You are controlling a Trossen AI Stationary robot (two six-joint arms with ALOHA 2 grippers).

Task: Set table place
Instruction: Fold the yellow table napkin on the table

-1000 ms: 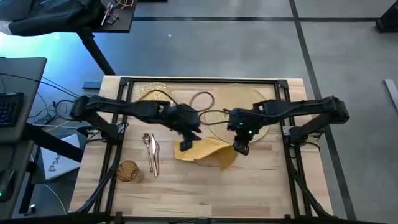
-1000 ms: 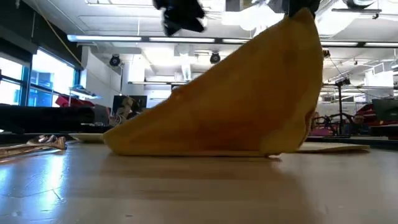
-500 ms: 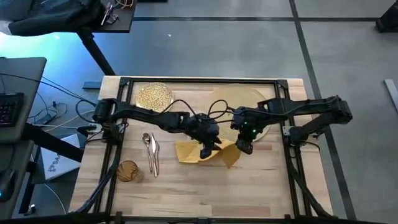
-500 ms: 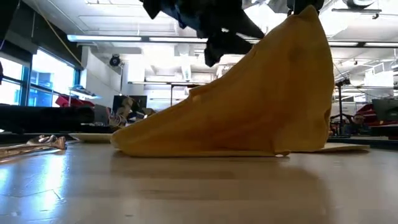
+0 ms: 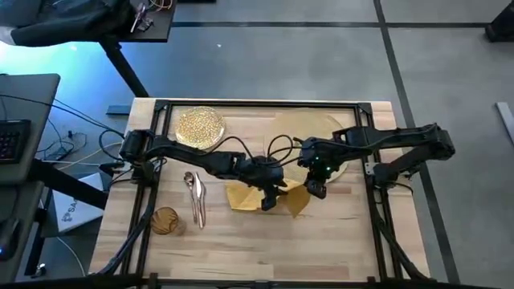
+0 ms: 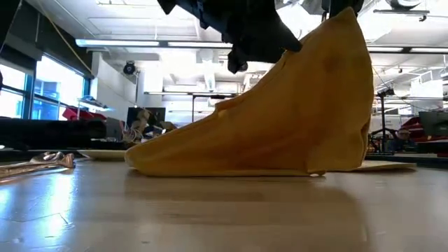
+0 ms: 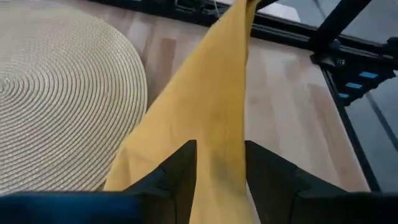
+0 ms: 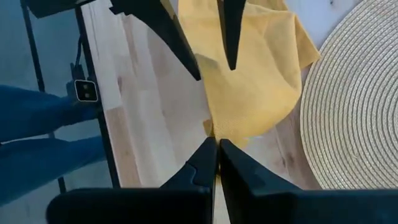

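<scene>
We saw the right gripper (image 8: 217, 149) with its jaws pinched shut on an edge of the napkin (image 5: 255, 197), holding that side raised while the rest lay on the tabletop (image 5: 265, 241) – the left gripper (image 7: 221, 163) stood with jaws apart, the lifted cloth between them, the mat (image 7: 56, 93) just beside

at the left edge of the high view stands a dark desk (image 5: 24, 172) with a keyboard (image 5: 10, 140); cables (image 5: 72, 136) lie beside it.
</scene>
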